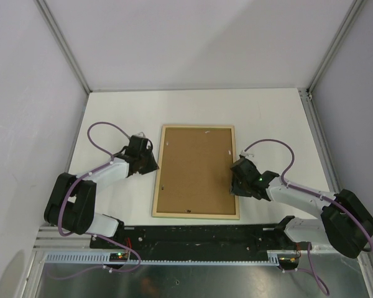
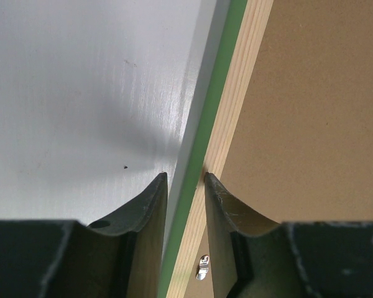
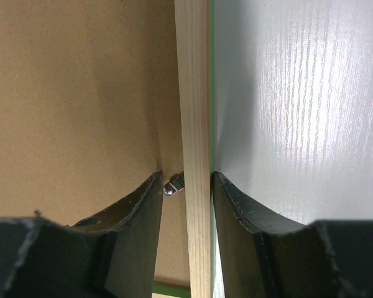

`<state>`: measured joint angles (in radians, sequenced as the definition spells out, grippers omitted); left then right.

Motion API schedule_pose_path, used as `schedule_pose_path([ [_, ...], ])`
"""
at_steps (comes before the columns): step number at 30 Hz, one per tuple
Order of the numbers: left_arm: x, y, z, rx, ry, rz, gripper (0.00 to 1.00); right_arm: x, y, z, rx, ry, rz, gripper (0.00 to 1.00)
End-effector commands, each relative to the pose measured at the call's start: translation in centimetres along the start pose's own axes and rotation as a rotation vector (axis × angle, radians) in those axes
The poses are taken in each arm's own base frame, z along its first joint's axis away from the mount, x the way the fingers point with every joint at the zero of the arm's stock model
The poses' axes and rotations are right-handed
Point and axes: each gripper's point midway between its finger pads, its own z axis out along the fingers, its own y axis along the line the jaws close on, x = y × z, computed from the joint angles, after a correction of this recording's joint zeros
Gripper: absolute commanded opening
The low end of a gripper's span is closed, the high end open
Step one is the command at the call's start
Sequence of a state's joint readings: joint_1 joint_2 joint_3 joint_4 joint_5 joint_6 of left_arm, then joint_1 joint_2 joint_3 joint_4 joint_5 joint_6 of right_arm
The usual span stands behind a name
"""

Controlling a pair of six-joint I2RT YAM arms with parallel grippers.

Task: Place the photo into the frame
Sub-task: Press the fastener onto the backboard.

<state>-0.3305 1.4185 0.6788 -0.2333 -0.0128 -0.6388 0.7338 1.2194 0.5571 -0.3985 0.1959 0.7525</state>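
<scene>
Frame lies face down mid-surface, pale wood back up, long axis running away from the arms. Brown backing board fills it. Left gripper straddles the left rail; whether its jaws clamp I cannot tell. Right gripper straddles the right rail, jaws released, a gap beside the wood.

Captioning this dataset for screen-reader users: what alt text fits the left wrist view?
The left claw straddles one rail of the frame, lying back up: one dark finger on the white table side, the other against the pale wood. Brown backing board fills the right; a small metal clip shows between the fingers.
</scene>
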Motion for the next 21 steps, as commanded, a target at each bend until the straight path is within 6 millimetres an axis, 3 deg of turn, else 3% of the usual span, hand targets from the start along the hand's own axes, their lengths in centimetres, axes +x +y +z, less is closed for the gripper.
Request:
schedule_pose_path([
  [1,1.50,1.96,0.59,-0.075,0.042,0.003,0.35,1.26,-1.07,0.15,0.051,0.033,-0.020,0.41],
  [7,1.55,1.94,0.58,-0.074,0.044,0.004,0.35,1.64,-1.29,0.23,0.063,0.048,-0.026,0.31],
  [13,1.53,1.95,0.58,-0.074,0.044,0.003,0.35,1.75,-1.62,0.06,0.077,0.051,-0.023,0.08],
  [21,1.53,2.00,0.58,-0.076,0.044,0.002,0.35,1.35,-1.19,-0.46,0.053,0.030,-0.018,0.00],
])
